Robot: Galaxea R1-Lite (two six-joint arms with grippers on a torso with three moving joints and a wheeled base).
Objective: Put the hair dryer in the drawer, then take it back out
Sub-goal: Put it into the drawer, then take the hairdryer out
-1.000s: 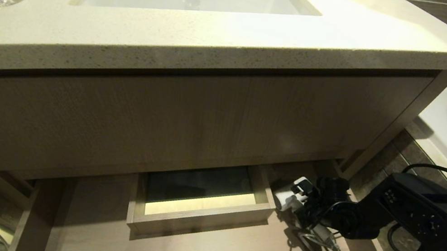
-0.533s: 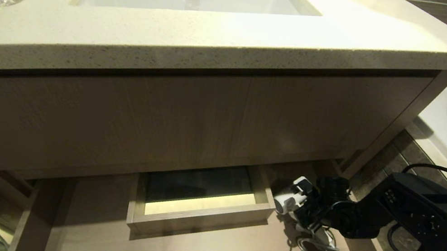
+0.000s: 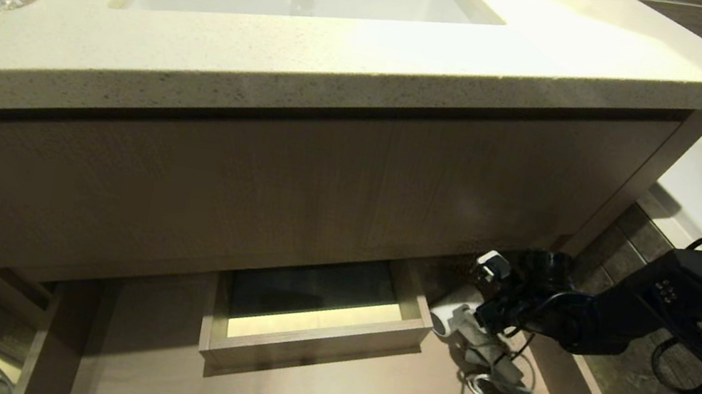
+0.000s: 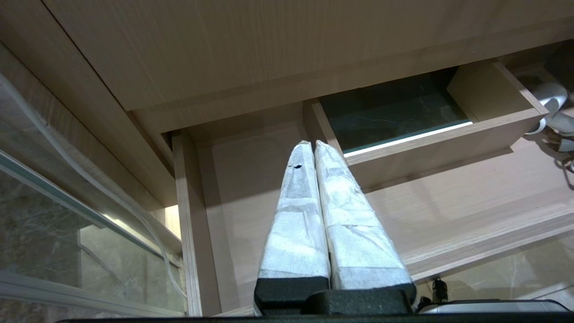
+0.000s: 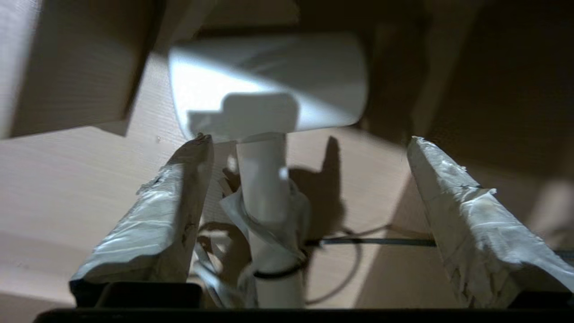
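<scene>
**Right fingers spread wide, dryer lying loose**

The right gripper (image 5: 309, 148) has its fingers (image 5: 152, 233) parted, gripping nothing. The hair dryer (image 5: 269, 85) lies in the drawer (image 3: 316, 393) at 3 o'clock of the cutout. The left gripper (image 4: 313, 146) hangs closed, empty.

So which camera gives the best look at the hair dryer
The right wrist view: the hair dryer fills it, barrel and handle lying between the right gripper's open fingers. The head view shows it small, partly behind the arm. The left wrist view catches only a sliver.
</scene>
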